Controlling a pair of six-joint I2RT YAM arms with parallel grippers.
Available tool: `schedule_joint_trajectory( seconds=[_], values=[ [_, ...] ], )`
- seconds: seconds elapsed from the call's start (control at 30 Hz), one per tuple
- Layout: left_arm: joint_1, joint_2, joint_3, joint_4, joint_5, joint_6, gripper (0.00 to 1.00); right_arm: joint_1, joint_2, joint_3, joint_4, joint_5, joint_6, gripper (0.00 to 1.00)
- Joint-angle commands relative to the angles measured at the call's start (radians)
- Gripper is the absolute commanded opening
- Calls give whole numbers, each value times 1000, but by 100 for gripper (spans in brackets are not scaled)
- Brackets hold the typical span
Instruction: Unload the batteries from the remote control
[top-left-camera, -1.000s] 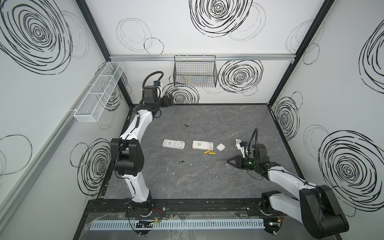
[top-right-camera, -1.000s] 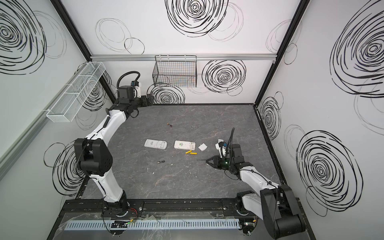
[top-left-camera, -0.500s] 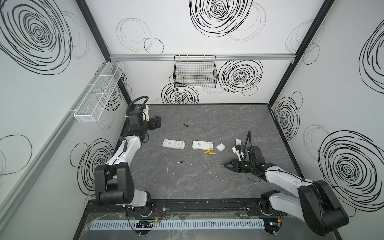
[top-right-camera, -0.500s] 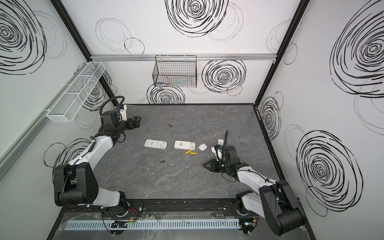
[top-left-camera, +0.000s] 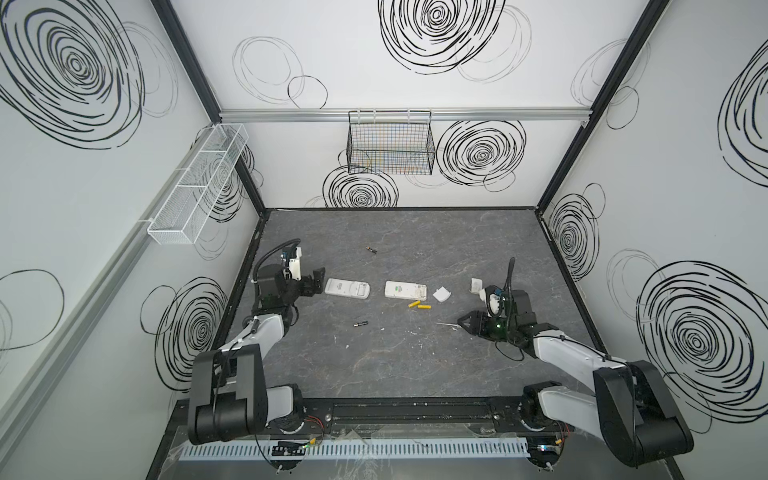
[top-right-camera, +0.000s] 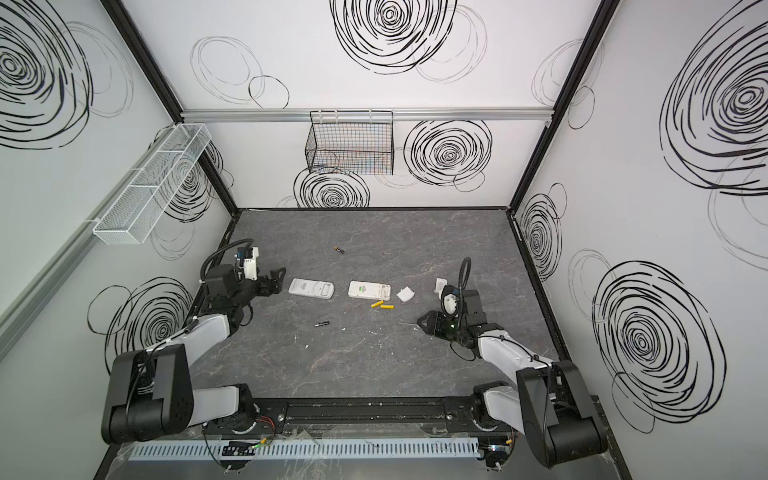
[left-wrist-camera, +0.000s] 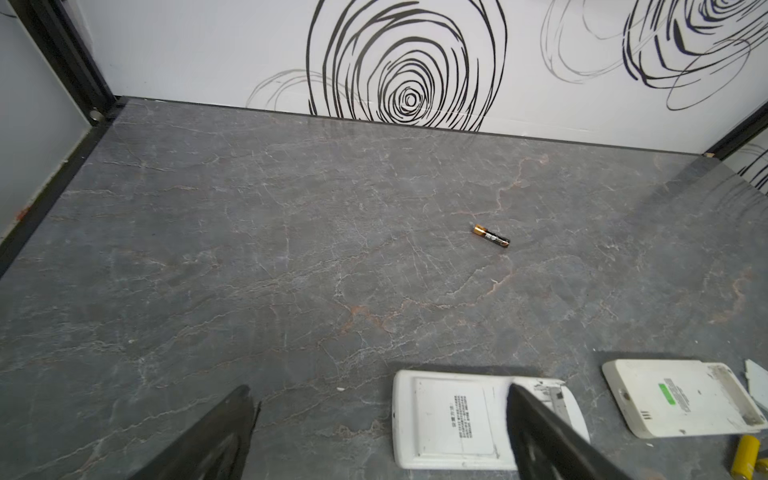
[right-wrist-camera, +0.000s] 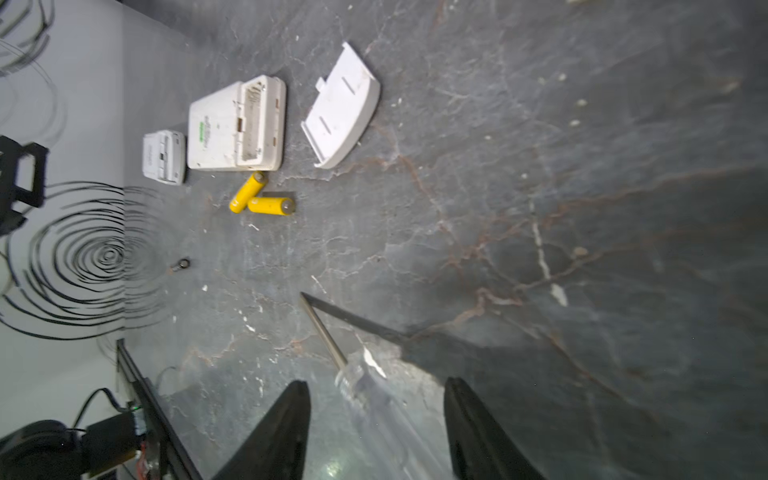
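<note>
Two white remotes lie face down mid-table in both top views, one on the left (top-left-camera: 347, 288) and one on the right (top-left-camera: 405, 290) with its battery bay bare (right-wrist-camera: 253, 120). Two yellow batteries (top-left-camera: 419, 306) (right-wrist-camera: 262, 197) lie loose by the right remote. One black battery (top-left-camera: 360, 323) lies nearer the front and another (left-wrist-camera: 491, 236) farther back. My left gripper (top-left-camera: 318, 280) (left-wrist-camera: 379, 387) is open at the left remote's (left-wrist-camera: 449, 419) end, one finger (left-wrist-camera: 536, 419) over it. My right gripper (top-left-camera: 463, 322) (right-wrist-camera: 376, 382) is open, with the screwdriver's clear handle (right-wrist-camera: 361, 382) lying untouched between its jaws.
Two white covers (top-left-camera: 441, 294) (top-left-camera: 476, 284) lie right of the remotes; one shows in the right wrist view (right-wrist-camera: 343, 106). The screwdriver shaft (right-wrist-camera: 324, 328) points toward the table's middle. A wire basket (top-left-camera: 390, 143) hangs on the back wall and a mesh shelf (top-left-camera: 197, 187) on the left wall.
The left arm swung from the back wall forward and down to the left remote's end. The right gripper opened and let go of the screwdriver, which now rests on the table.
</note>
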Motion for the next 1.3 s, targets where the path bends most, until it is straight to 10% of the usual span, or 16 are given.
schedule_joint_trajectory(
  seconds=[0.0, 0.2, 0.3, 0.97, 1.27],
  values=[
    [-19, 24, -25, 208, 24, 22, 96, -10, -20, 12, -25, 47, -9, 61],
    [-43, 52, -83, 370, 6, 19, 96, -18, -17, 21, -37, 70, -10, 67],
    [-51, 66, -123, 460, -8, 14, 96, -19, -27, 28, -48, 95, -8, 99],
    [-199, 186, -348, 1039, -225, 36, 96, 5, -144, 68, -90, 418, -51, 100],
    [-223, 174, -340, 996, -378, 14, 96, 4, -154, 54, 56, 585, -60, 100]
  ],
)
